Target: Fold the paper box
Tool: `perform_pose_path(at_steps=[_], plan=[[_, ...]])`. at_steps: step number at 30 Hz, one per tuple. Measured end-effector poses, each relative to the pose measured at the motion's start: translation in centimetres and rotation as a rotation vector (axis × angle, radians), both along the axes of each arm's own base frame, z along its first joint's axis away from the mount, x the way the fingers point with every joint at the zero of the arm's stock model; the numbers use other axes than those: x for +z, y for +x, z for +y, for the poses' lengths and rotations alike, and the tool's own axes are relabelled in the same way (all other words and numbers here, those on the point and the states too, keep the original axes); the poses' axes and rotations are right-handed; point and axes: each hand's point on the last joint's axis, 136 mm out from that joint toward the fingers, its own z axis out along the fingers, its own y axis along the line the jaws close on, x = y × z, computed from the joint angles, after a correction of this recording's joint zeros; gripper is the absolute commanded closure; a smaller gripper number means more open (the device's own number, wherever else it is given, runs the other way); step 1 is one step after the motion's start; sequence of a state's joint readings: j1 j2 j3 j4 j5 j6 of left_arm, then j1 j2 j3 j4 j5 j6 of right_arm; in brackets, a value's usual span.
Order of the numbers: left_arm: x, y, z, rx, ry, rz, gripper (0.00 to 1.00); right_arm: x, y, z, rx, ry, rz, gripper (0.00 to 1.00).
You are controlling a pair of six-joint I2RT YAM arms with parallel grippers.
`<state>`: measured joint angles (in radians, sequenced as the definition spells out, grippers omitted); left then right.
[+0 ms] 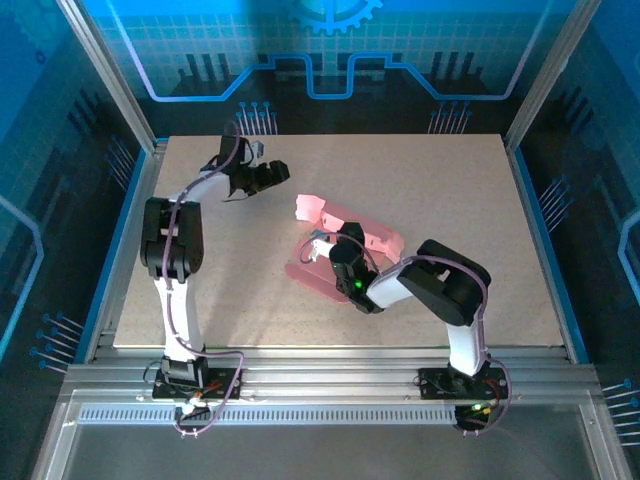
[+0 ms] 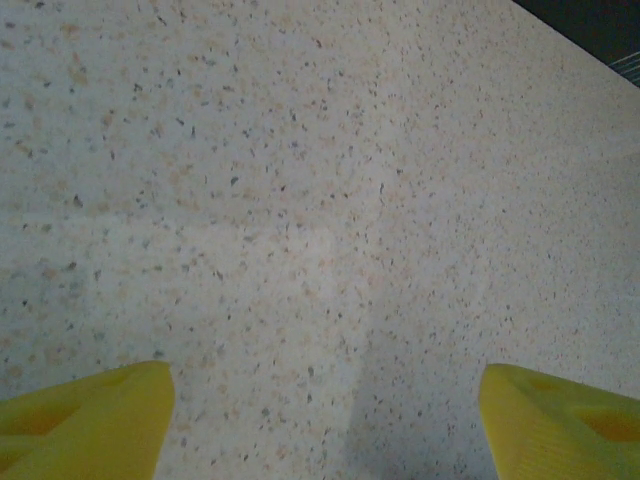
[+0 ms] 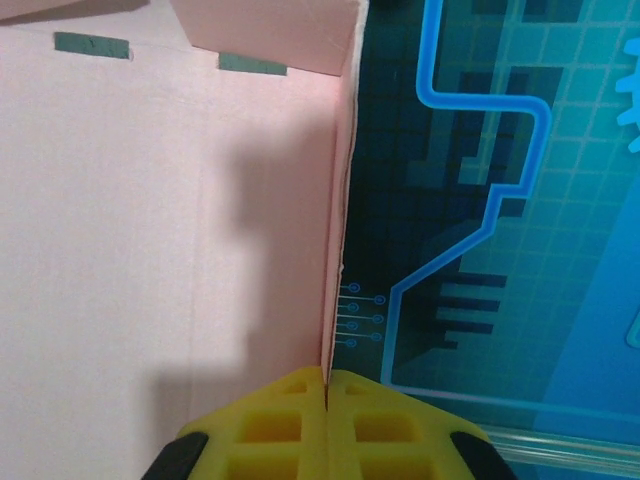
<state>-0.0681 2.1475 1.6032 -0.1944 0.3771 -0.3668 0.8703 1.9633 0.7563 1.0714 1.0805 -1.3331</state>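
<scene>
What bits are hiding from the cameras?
Top view: the middle of the pink creased paper box hides under the right arm.
Right wrist view: its sheet runs past the left and top edges; yellow right fingers cover the near edge.
Left wrist view: bottom edge cuts off yellow left fingers.

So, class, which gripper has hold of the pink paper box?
The right gripper: it is shut on an edge of the paper box, while the left gripper hangs open over the table.
</scene>
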Motion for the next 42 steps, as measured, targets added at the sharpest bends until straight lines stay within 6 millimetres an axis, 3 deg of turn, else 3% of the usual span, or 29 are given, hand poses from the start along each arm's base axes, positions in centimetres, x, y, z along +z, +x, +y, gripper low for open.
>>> perform_pose_path(at_steps=[11,19,23,28,35,42], plan=[[-3.0,0.0,-2.7,-0.068,-0.001,0.120,0.54,-0.2,0.1,0.1,0.002,-0.001,-0.011,1.00],[-4.1,-1.5,-6.7,-0.216,-0.032,0.169,0.53,-0.2,0.1,0.1,0.002,0.007,-0.010,1.00],[-4.2,-2.3,-7.8,-0.295,-0.066,0.183,0.54,-0.2,0.1,0.2,0.007,0.011,-0.009,1.00],[-3.9,-3.6,-8.6,-0.382,-0.103,0.184,0.54,-0.2,0.2,0.1,0.007,0.012,-0.009,1.00],[-5.0,-7.7,-8.5,-0.433,-0.118,0.234,0.53,-0.2,0.3,0.0,0.006,0.012,-0.009,1.00],[-3.0,-10.0,-8.8,-0.494,-0.149,0.114,0.46,-0.3,0.4,-0.1,0.005,0.012,-0.008,1.00]])
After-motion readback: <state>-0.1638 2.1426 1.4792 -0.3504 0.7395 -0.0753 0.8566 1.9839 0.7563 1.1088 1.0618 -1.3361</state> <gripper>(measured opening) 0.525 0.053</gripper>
